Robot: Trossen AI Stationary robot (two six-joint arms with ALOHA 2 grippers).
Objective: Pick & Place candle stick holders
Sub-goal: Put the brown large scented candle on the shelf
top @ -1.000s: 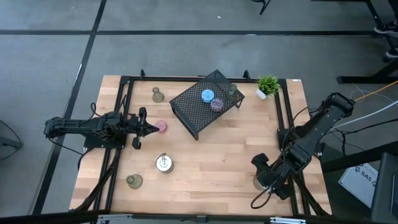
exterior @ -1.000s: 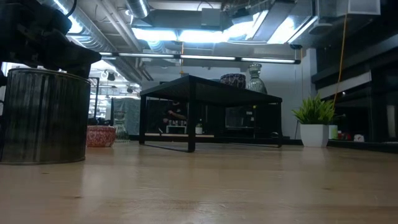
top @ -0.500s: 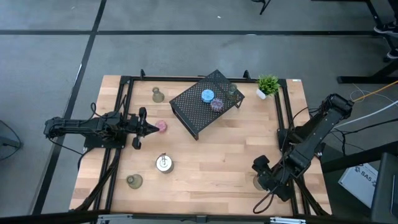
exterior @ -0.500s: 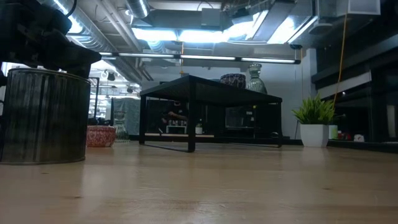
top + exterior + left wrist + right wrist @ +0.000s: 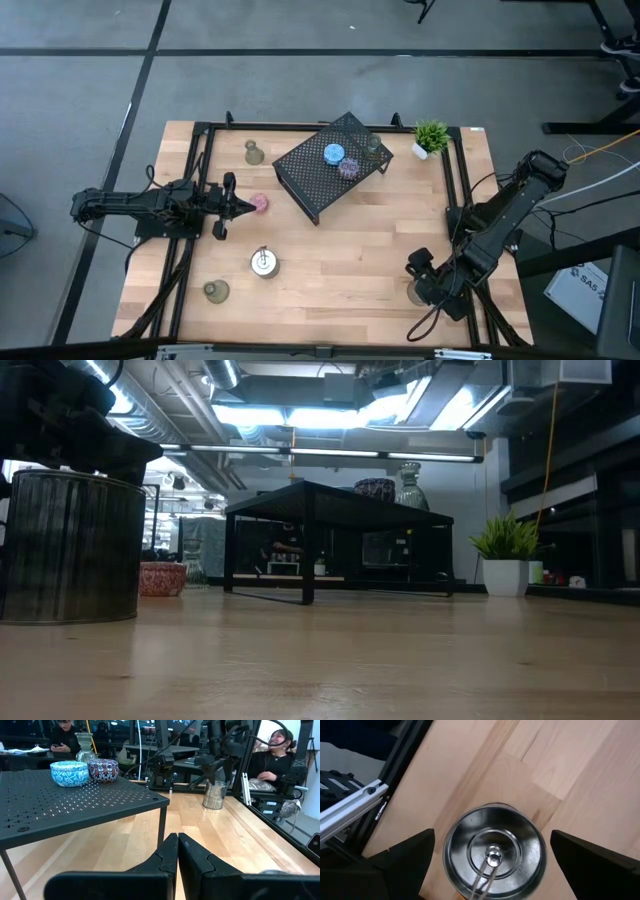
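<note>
Three candle holders already sit on the black rack (image 5: 332, 165) at the counter's (image 5: 340, 255) far side: a blue cup (image 5: 333, 153), a purple cup (image 5: 348, 168) and a green glass one (image 5: 372, 150). Judging by that, the job is under halfway.

Left on the counter are a green glass holder (image 5: 253, 152) near the far-left corner, a pink cup (image 5: 260, 203) by the left edge, a silver holder (image 5: 263, 262) and another green one (image 5: 215, 291) toward the near-left corner. A second silver holder (image 5: 494, 852) stands at the near-right edge.

The right gripper (image 5: 420, 288) hangs over that second silver holder, fingers spread wide on either side and not touching. It has edged slightly nearer than a second ago.

The left gripper (image 5: 245, 205), pressed together, waits high above the table, unmoved.
</note>
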